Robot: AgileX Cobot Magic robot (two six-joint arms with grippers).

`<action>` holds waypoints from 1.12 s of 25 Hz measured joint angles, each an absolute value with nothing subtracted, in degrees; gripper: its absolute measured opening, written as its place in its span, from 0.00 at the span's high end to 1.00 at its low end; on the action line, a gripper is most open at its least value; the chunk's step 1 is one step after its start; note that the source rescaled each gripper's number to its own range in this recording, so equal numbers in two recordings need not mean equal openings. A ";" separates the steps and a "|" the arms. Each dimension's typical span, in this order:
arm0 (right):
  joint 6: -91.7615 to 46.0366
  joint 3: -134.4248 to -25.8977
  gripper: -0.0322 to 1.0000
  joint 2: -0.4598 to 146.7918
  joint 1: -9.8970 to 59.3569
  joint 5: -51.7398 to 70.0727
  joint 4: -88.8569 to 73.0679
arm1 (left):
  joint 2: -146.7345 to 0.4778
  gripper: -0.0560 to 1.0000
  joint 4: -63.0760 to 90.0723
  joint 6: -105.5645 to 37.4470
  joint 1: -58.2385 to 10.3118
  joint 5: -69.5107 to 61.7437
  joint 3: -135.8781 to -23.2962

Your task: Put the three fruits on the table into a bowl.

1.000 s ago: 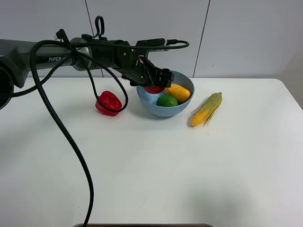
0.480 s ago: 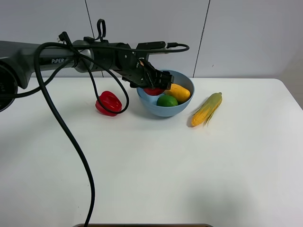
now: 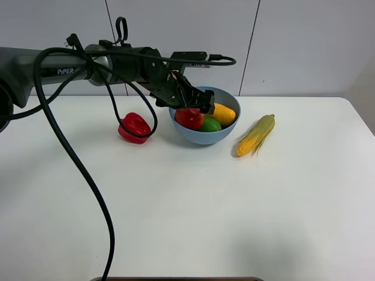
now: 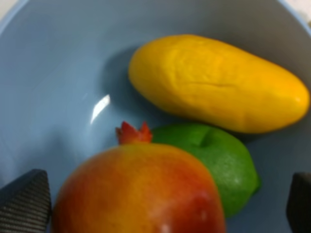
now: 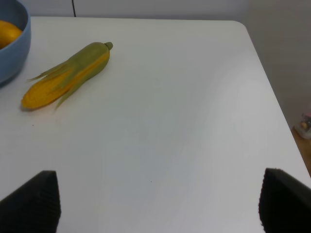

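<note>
The light-blue bowl [image 3: 218, 136] stands at the back middle of the white table [image 3: 187, 205]. In it lie the yellow-orange mango [image 3: 223, 114], the green lime [image 3: 210, 124] and the red-and-yellow round fruit [image 3: 188, 117]. In the left wrist view the round fruit [image 4: 141, 189] rests against the lime [image 4: 218, 165], beside the mango [image 4: 218, 82], inside the bowl [image 4: 58, 73]. My left gripper [image 3: 196, 105] hovers just above the bowl, open, its fingertips [image 4: 26, 201] wide of the round fruit and not touching it. My right gripper [image 5: 155, 201] is open and empty above bare table [image 5: 170, 121].
A glossy red bell pepper [image 3: 134, 127] lies left of the bowl. A corn cob with green husk [image 3: 256, 134] lies right of it, and it also shows in the right wrist view [image 5: 68, 75]. A thick black cable [image 3: 82, 170] hangs from the left arm over the table's left half.
My left gripper has opened above the bowl. The red-and-yellow fruit, mostly hidden under the fingers before, now lies free and mostly in view in the bowl.
</note>
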State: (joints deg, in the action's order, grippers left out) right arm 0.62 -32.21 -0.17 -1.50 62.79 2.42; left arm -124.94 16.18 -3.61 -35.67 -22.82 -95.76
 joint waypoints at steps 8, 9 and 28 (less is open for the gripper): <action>0.62 -32.21 0.37 -0.17 -1.50 62.79 2.42 | -118.39 0.03 12.29 -3.38 -35.61 -33.39 -95.76; 0.62 -32.21 0.37 -0.17 -1.50 62.79 2.42 | -117.57 0.03 11.69 -2.91 -35.49 -35.44 -95.76; 0.62 -32.21 0.37 -0.17 -1.50 62.79 2.42 | -99.65 0.03 -10.10 10.97 -34.27 -65.19 -94.68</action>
State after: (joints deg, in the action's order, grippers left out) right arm 0.62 -32.21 -0.17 -1.50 62.79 2.42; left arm -99.65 -10.10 10.97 -34.27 -65.19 -94.68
